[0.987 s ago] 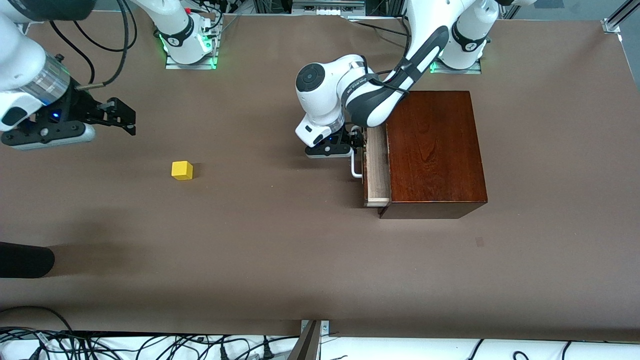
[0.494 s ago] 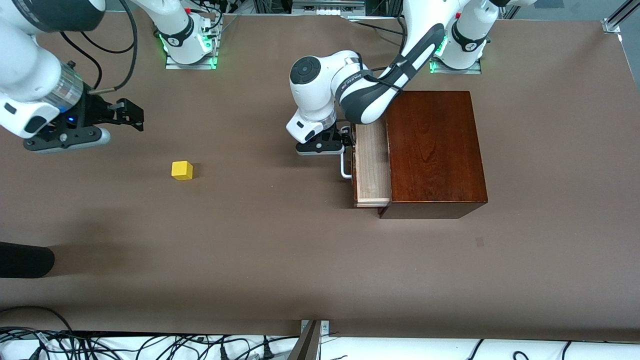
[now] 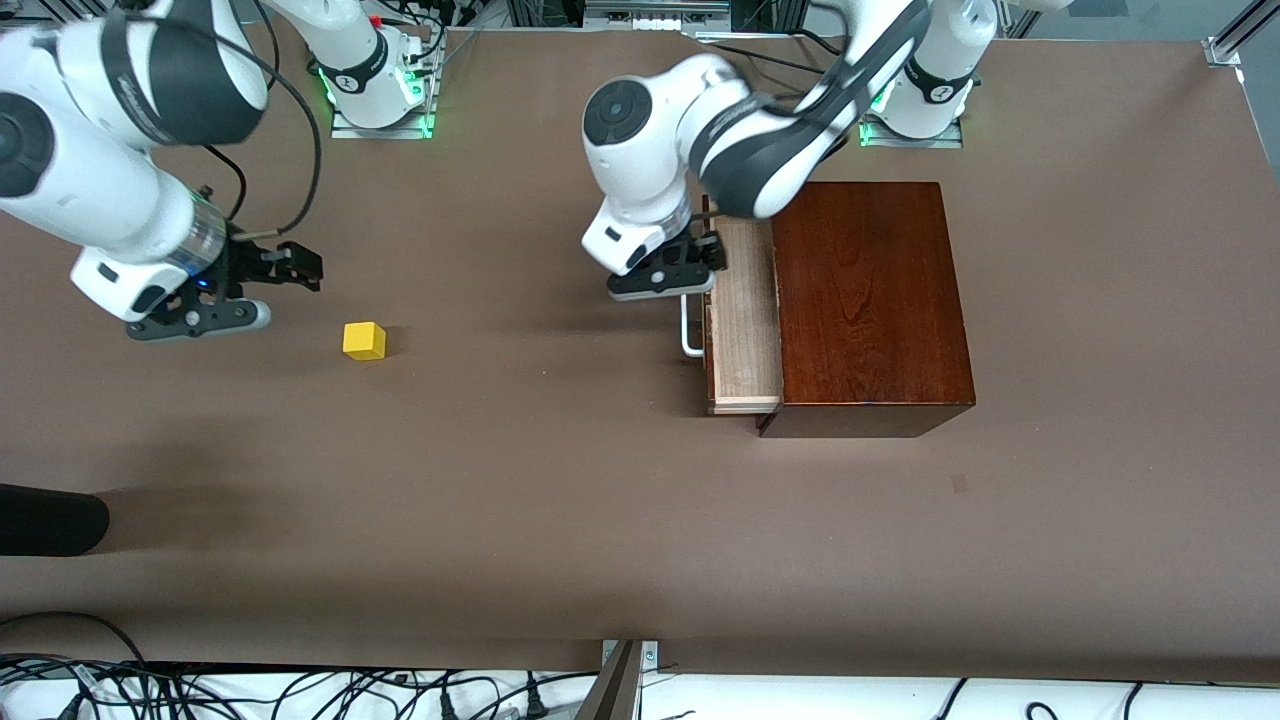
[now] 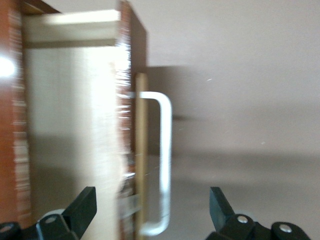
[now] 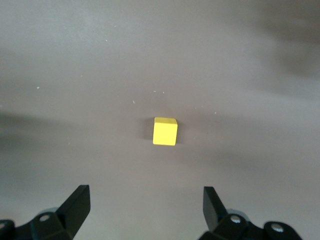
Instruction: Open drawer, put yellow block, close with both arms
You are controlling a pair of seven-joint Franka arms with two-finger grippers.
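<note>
The drawer (image 3: 745, 330) stands partly pulled out of the dark mahogany box (image 3: 865, 300), and its pale tray is bare. Its white loop handle (image 3: 689, 332) faces the right arm's end of the table. My left gripper (image 3: 708, 258) is open and holds nothing. It is over the drawer front, at the end by the robots' bases. In the left wrist view the open left gripper (image 4: 150, 212) straddles the handle (image 4: 164, 150) and the drawer (image 4: 75, 140) from above without touching. The yellow block (image 3: 364, 340) lies on the table. My right gripper (image 3: 298, 268) is open high above it. The right wrist view shows the block (image 5: 165, 131) ahead of the open right gripper (image 5: 145, 205).
A black rounded object (image 3: 50, 520) lies at the table's edge at the right arm's end, nearer the front camera. Cables (image 3: 300, 690) run along the front edge below the brown table (image 3: 560, 500).
The drawer slid farther out. The left gripper then lifted off the handle. The right arm swung down toward the yellow block.
</note>
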